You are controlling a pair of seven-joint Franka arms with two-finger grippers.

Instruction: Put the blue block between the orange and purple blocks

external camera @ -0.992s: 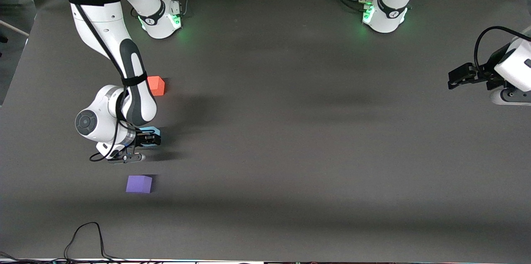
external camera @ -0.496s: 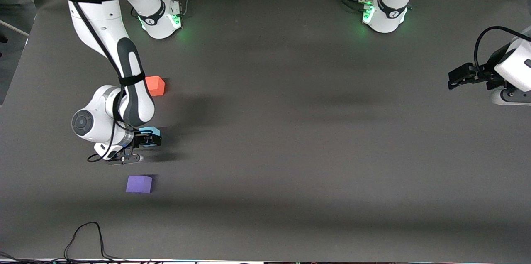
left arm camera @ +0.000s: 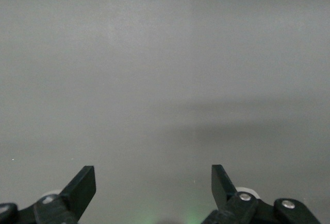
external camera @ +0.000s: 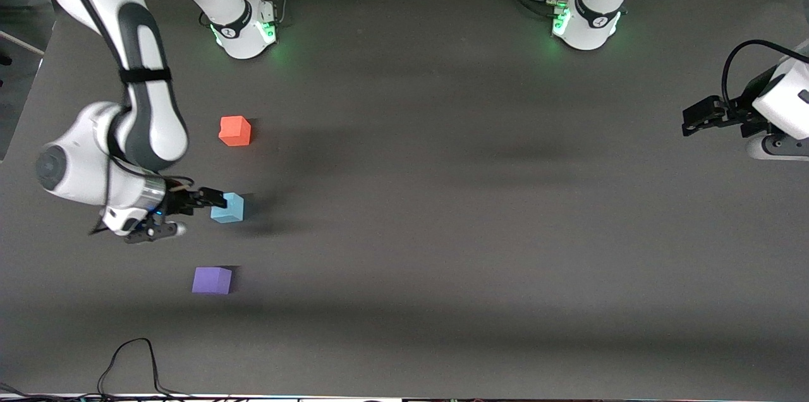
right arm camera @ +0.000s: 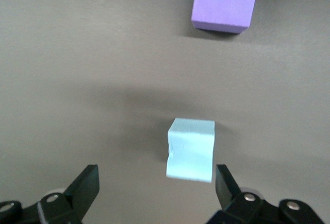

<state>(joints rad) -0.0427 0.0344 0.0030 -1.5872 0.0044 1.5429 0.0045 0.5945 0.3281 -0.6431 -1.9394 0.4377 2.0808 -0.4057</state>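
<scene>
Dark grey and matte, the counter [external camera: 442, 200] carries three small foam-like cubes toward the right arm's end.

Compared with a second ago, I see my right hand [external camera: 212, 198] has pulled off the blue block [external camera: 227, 207]. Back then its fingers straddled the cube and hid most of it; now the whole arm has risen almost straight up, and the hand hangs above the cube with its black fingertips clear of it. In the right wrist view the right hand's fingers [right arm camera: 85, 183] are spread wide with nothing between them, and the blue block [right arm camera: 191, 150] rests on the counter just ahead of them. None of the three cubes has shifted.

The blue block lies between the orange block [external camera: 235, 131], farther from the front camera, and the purple block [external camera: 212, 280], nearer to it, roughly midway and apart from both.

All three have flat, dull faces and sharp corners. The blue one shows a small nick in one edge in the right wrist view; the purple block [right arm camera: 225, 1] looks clean-sided.

My left hand [external camera: 701, 116] waits at the left arm's end of the counter, unchanged, its fingers [left arm camera: 80, 190] spread over bare grey surface.
</scene>
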